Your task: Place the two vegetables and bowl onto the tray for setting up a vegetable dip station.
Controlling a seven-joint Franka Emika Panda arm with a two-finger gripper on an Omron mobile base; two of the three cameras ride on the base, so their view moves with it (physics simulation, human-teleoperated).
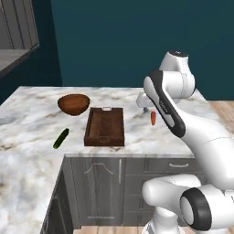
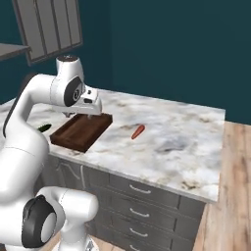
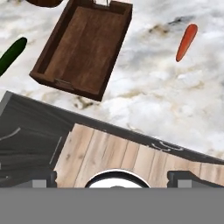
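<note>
Marble surface [image 1: 36, 114] carries everything. Empty dark brown wooden tray [image 1: 105, 126] centre; slim red-orange carrot stick [image 3: 187, 42] lies apart on its far side from green cucumber [image 1: 61, 138]. Carrot probably light, stiff, rolls easily; grab mid-length. End effector [image 2: 89, 116] wide, empty, hovering.

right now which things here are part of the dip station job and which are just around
Job: carrot, cucumber, wooden bowl, tray, all apart on the counter; tray empty.
Just around: marble counter, cabinet drawers, wood floor.
</note>
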